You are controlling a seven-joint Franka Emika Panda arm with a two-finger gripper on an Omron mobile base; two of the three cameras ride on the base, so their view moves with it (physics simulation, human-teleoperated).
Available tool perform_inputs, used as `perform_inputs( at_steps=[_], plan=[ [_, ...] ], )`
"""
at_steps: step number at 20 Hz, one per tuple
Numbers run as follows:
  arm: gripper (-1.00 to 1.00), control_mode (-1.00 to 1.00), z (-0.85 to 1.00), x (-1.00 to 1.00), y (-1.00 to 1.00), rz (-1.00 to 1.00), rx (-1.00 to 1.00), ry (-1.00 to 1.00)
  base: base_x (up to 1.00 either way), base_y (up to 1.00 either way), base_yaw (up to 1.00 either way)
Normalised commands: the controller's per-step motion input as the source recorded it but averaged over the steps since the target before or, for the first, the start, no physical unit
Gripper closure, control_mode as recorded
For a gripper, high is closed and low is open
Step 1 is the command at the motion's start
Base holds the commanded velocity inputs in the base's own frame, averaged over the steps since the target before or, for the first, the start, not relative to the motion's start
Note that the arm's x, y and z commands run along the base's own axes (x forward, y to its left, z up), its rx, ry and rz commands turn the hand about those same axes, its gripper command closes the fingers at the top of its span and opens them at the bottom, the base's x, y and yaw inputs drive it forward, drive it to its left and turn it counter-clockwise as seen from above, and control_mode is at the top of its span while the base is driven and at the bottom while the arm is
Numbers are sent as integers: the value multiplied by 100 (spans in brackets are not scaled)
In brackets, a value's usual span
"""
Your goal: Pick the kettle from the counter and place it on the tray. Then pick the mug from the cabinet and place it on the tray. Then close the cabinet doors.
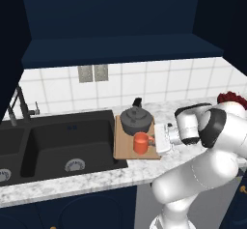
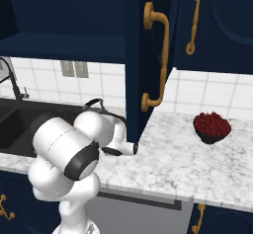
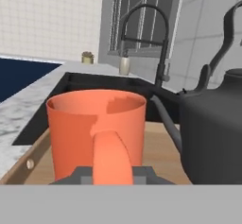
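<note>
Standing on the tray (image 1: 126, 151), mug (image 3: 97, 133) handle between tool (image 3: 112, 175) tips.

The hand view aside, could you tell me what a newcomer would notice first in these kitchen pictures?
The orange-red mug stands out, sitting on the wooden tray just in front of the dark kettle, right of the black sink. The gripper is open around the mug's handle. To the right, a bowl of red fruit rests on the counter.

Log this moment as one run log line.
kettle: on tray | mug: on tray | tool: open around mug handle | cabinet doors: open
</note>
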Motion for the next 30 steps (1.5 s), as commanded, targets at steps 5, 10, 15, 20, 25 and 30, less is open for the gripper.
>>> perform_inputs(
  at_steps=[5,10,15,20,25,30],
  plan=[
    [-100,-100,-25,3,-5,0,0,0,0,0,0],
    [-100,-100,-22,0,-10,0,0,0,0,0,0],
    [-100,-100,3,-5,-14,0,0,0,0,0,0],
    [-100,-100,42,-23,-13,-1,0,0,0,0,0],
    [-100,-100,63,-43,-3,-5,0,-2,0,0,0],
    [-100,-100,74,-55,0,-10,0,-4,0,0,0]
  ],
)
